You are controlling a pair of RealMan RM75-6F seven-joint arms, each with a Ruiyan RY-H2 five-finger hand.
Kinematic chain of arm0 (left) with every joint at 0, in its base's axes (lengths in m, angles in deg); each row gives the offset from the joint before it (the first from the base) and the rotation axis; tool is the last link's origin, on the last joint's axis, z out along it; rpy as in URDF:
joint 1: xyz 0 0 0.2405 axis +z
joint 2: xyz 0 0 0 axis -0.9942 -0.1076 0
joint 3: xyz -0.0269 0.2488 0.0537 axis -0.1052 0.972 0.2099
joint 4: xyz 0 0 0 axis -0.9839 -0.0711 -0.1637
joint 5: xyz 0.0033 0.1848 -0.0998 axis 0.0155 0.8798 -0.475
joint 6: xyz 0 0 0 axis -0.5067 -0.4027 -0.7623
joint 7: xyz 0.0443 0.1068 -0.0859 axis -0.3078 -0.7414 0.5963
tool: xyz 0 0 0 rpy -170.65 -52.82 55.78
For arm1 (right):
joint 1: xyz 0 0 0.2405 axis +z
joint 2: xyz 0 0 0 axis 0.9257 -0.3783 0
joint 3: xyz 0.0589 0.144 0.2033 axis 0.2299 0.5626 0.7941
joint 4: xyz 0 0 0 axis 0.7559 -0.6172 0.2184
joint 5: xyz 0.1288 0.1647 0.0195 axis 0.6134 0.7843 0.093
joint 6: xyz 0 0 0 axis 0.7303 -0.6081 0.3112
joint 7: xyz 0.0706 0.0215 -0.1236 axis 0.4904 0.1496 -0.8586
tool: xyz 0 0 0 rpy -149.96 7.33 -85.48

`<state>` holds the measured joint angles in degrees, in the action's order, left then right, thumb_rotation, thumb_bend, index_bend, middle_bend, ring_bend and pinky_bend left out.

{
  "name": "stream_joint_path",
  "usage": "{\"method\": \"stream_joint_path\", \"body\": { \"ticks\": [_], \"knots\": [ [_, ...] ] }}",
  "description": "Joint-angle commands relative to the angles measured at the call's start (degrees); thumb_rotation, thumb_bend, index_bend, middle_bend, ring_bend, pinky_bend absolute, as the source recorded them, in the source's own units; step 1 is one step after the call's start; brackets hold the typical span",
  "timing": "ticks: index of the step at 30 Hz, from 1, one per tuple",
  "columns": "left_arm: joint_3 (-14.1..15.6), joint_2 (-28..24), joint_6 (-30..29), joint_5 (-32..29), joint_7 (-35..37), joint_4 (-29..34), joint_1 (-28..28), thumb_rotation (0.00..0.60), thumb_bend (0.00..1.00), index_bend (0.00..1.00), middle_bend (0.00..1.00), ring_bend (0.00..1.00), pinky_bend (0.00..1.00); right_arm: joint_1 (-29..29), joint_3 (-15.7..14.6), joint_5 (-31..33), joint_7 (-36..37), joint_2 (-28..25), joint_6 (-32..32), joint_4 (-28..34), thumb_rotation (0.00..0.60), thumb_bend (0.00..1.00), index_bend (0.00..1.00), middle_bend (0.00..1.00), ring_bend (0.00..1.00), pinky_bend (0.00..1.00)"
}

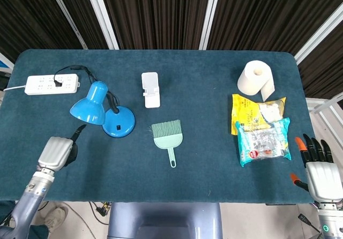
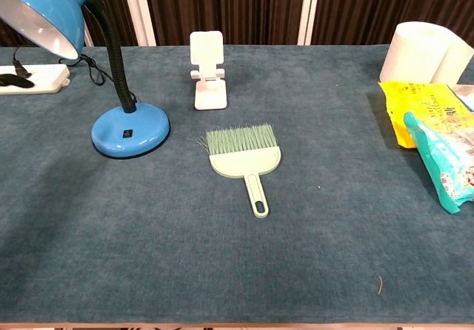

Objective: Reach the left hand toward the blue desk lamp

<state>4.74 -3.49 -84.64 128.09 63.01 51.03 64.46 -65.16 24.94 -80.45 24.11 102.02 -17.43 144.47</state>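
The blue desk lamp (image 1: 102,110) stands left of centre on the blue table, its shade (image 1: 88,104) tilted to the left over the round base (image 1: 118,122). In the chest view the lamp (image 2: 130,129) fills the upper left. My left hand (image 1: 56,152) hovers over the table just in front and to the left of the shade, holding nothing, with one dark finger (image 1: 80,128) stretched toward the lamp. A dark fingertip (image 2: 15,81) shows at the chest view's left edge. My right hand (image 1: 320,166) lies with fingers apart at the front right table edge, empty.
A white power strip (image 1: 52,83) with the lamp's cord lies at the back left. A white phone stand (image 1: 150,90) and a green hand brush (image 1: 168,134) sit in the middle. A paper roll (image 1: 256,80) and snack bags (image 1: 261,137) lie to the right.
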Motion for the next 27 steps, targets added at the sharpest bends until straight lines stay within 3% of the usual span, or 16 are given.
{"method": "stream_joint_path", "body": {
  "ticks": [1, 12, 27],
  "knots": [
    [-1.20, 2.24, 3.69, -4.12, -4.68, -0.04, -2.88, 0.600, 0.73, 0.09, 0.82, 0.69, 0.69, 0.03, 0.11, 0.12, -0.11, 0.09, 0.01, -0.06, 0.600, 0.25, 0.03, 0.01, 0.05, 0.00],
    [-3.43, 9.55, 10.03, -15.95, -11.31, -3.17, -9.23, 0.600, 0.73, 0.09, 0.82, 0.69, 0.69, 0.30, 0.58, 1.16, -0.71, 0.49, 0.50, -0.36, 0.600, 0.25, 0.03, 0.01, 0.05, 0.00],
    [-2.45, 12.87, 10.59, -19.63, -13.39, -5.36, -12.42, 0.600, 0.73, 0.09, 0.82, 0.69, 0.69, 1.00, 1.12, 1.94, -2.27, 1.81, 1.12, 0.05, 0.600, 0.25, 0.03, 0.01, 0.05, 0.00]
  ]
}}
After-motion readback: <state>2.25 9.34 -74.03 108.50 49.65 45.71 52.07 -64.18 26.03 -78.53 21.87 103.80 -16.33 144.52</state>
